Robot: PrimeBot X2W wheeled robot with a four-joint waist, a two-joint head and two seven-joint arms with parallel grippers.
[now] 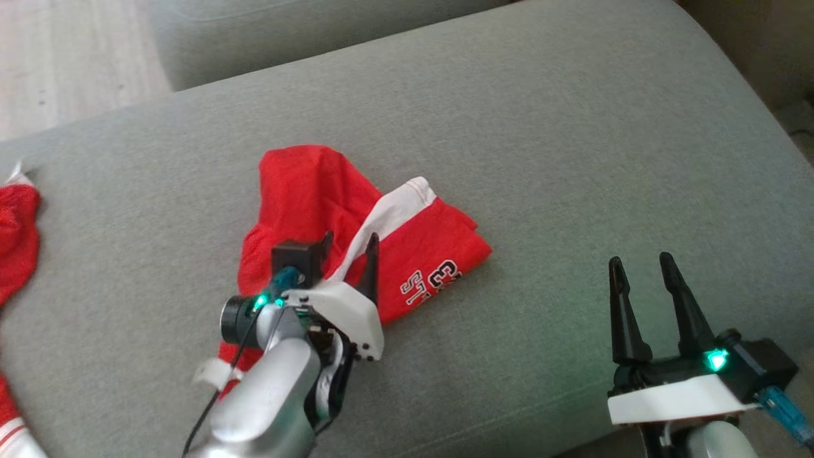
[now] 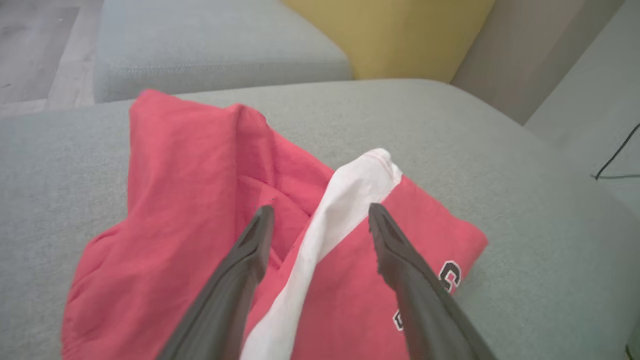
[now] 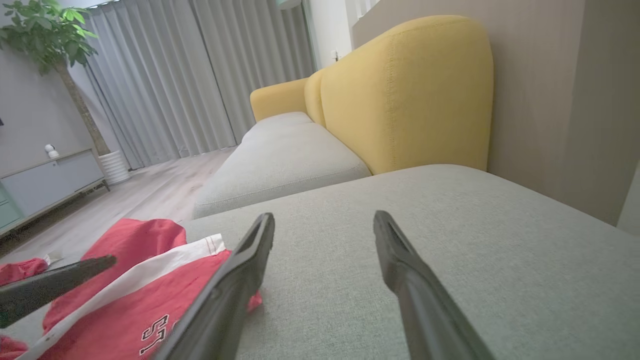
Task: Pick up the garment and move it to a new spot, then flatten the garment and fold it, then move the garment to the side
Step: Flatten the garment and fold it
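Garment (image 1: 305,191) crumpled mid sofa cushion (image 1: 572,127); L gripper (image 1: 351,236) jaws apart over its white band (image 1: 397,207), R gripper (image 1: 640,258) jaws apart, off to side. Best drop L straight down, pinch band + red layer, lift slow

Soft red cloth garment (image 1: 299,184) with a smooth white band (image 1: 400,207) on a matt, grey woven-fabric cushion (image 1: 540,108); the dark fingers (image 1: 370,267) of the left gripper (image 1: 351,236) look matt plastic, the forearm (image 1: 273,394) glossy silver.

Jaws of the right gripper (image 3: 324,217) spread wide above the grey cushion (image 3: 450,240); red garment (image 3: 145,235) crumpled at lower left
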